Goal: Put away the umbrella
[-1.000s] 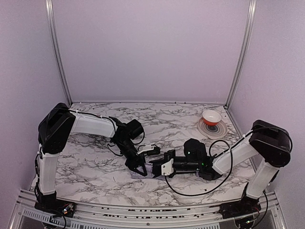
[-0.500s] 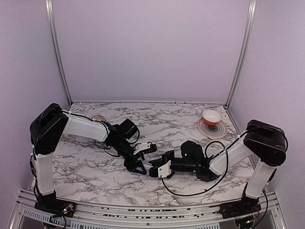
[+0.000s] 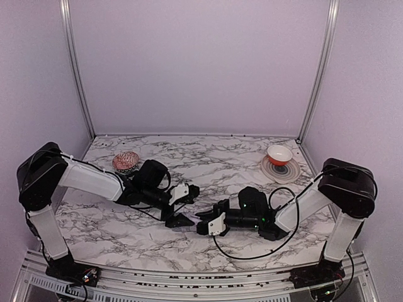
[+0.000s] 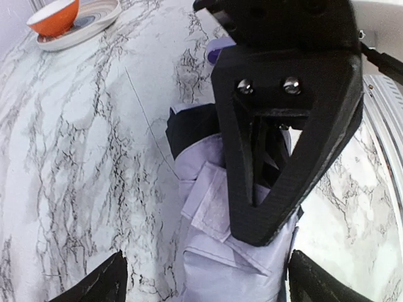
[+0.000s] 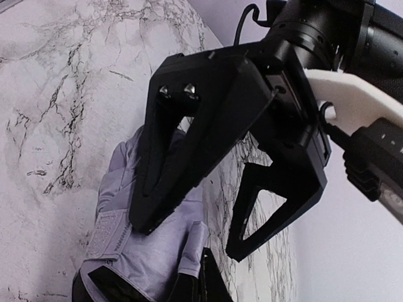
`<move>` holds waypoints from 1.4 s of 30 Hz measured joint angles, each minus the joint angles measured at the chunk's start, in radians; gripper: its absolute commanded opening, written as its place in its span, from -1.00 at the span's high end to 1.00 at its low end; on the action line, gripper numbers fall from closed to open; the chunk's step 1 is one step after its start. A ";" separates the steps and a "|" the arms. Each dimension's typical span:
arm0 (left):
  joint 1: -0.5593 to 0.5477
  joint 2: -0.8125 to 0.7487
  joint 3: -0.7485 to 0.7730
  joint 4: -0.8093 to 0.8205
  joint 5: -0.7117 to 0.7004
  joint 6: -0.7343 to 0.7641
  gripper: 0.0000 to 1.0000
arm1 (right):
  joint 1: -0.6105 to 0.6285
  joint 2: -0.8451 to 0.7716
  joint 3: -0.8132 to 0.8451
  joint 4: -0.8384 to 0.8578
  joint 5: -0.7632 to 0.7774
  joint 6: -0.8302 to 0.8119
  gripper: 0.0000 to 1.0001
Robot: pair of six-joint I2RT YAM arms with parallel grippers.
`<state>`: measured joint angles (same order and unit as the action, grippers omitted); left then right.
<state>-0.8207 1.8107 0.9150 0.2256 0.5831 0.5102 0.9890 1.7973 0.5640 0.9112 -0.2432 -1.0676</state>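
one marble table (image 3: pixel 214 165) carries everything, and two arms lie low across it, the left arm (image 3: pixel 94 179) reaching in from the left and the right arm (image 3: pixel 302 204) from the right, their ends nearly nose to nose near the front middle. the umbrella (image 4: pixel 208 264) lies flat on the marble between and beneath those ends, a folded bundle of pale lavender fabric with black lining showing at one edge; from above it is almost wholly hidden. its long axis runs along the line joining the two ends, so it points away from the left arm toward the right arm. a small lavender bit beside the right arm's wrist may be the handle, but i cannot tell. the left gripper (image 5: pixel 189 240) hangs just over the bundle with its jaws spread wide, roughly astride the fabric, holding nothing. the right gripper (image 4: pixel 258 233) is fully closed, its tips down against the fabric; whether a fold is pinched i cannot tell. both are about equally near, but the left, spread across the bundle's width, looks better placed to close on it.
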 measured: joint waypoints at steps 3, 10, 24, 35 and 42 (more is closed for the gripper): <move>-0.032 -0.046 -0.047 0.058 -0.040 0.043 -0.72 | 0.000 0.000 -0.002 0.006 0.000 0.001 1.00; -0.067 -0.008 -0.062 0.108 -0.045 0.073 -0.58 | -0.002 0.000 -0.006 0.014 -0.001 0.006 1.00; -0.069 0.053 -0.061 0.156 -0.072 0.021 -0.49 | -0.008 0.000 -0.006 0.017 0.000 0.009 1.00; -0.080 0.050 -0.137 0.326 -0.137 0.000 -0.56 | -0.010 0.005 -0.006 0.021 -0.002 0.009 1.00; -0.092 0.050 -0.154 0.391 -0.139 -0.013 -0.61 | -0.010 0.005 -0.006 0.022 -0.002 0.009 1.00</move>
<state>-0.9123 1.8610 0.7609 0.6163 0.4438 0.4976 0.9787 1.8027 0.5575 0.9329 -0.2447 -1.0588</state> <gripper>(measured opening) 0.792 0.006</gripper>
